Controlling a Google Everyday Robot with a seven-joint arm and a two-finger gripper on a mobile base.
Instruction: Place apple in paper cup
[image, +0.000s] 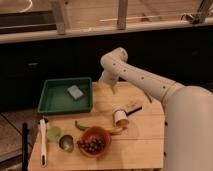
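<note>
The paper cup (120, 117) lies on its side near the middle of the wooden table (145, 142), its open end facing the front. A pale green round apple (53, 133) sits at the front left, apart from the cup. My gripper (113, 88) hangs over the back of the table, behind the cup and to the right of the green tray. It is far from the apple, and nothing shows in it.
A green tray (52, 105) with a grey sponge (75, 92) stands at the back left. An orange bowl of dark grapes (93, 142), a banana (116, 131), a metal cup (66, 143) and a white brush (42, 141) lie along the front. A dark stick (134, 109) lies beside the cup.
</note>
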